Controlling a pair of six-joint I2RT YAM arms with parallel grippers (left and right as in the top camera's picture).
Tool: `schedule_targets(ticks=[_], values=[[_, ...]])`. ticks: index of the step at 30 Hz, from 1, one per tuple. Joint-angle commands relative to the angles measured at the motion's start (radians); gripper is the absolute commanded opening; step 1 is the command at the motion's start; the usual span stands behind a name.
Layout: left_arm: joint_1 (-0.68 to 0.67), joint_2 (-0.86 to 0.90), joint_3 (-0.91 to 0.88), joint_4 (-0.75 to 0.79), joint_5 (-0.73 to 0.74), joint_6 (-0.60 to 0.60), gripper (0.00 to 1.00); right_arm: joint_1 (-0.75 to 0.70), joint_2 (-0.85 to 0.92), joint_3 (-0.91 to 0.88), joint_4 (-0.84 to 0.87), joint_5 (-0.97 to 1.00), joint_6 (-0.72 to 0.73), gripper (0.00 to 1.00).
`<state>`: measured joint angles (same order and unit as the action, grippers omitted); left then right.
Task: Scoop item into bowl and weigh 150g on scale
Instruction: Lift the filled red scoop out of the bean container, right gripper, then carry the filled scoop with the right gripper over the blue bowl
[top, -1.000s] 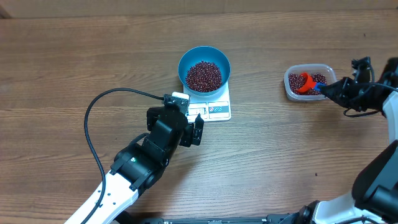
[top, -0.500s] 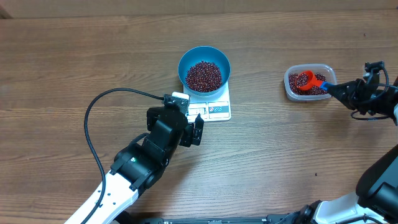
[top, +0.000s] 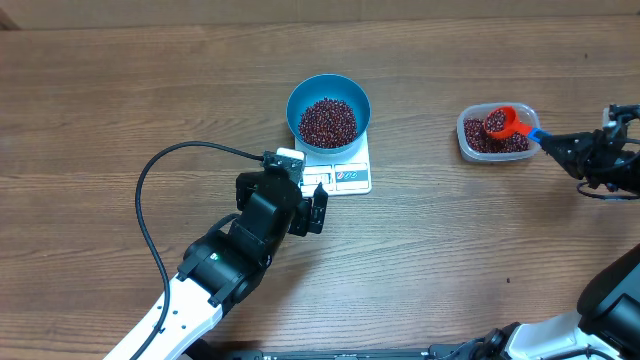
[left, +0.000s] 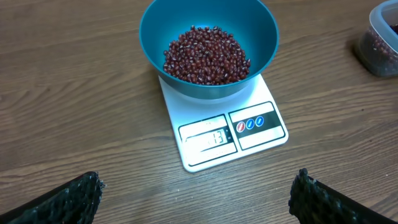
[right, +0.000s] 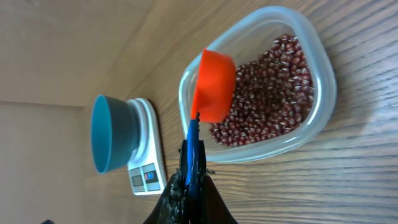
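From here the table (top: 100, 100) shows open wood between the scale (left: 261, 134) and the tub (top: 464, 140). My left gripper (left: 198, 179) gapes wide just short of the scale; I can't read its display, and its far half sits hidden under the bowl (left: 149, 37). My right gripper (top: 556, 146), pinched on the scoop (top: 512, 122), holds it over the tub. Beans (left: 205, 56) heap in the bowl.

The scale (left: 224, 134) has a little window (left: 209, 138) by its near edge. Dark numbers show in it, but they are too blurry to read. No other words can be read.
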<state>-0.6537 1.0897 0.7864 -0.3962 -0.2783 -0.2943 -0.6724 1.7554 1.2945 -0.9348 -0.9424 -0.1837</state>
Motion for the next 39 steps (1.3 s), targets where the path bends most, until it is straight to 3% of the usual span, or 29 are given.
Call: schedule_targets(ticks=[1, 25, 39], values=[[0.005, 0.001, 0.023, 0.004, -0.017, -0.017, 0.99, -0.003, 0.003, 0.021, -0.006, -0.078, -0.021, 0.04], [0.005, 0.001, 0.023, 0.005, -0.017, -0.017, 1.0, 0.005, 0.003, 0.021, -0.045, -0.399, -0.034, 0.04], [0.005, 0.002, 0.023, 0.005, -0.016, -0.017, 1.0, 0.189, 0.003, 0.021, -0.008, -0.432, -0.023, 0.04]])
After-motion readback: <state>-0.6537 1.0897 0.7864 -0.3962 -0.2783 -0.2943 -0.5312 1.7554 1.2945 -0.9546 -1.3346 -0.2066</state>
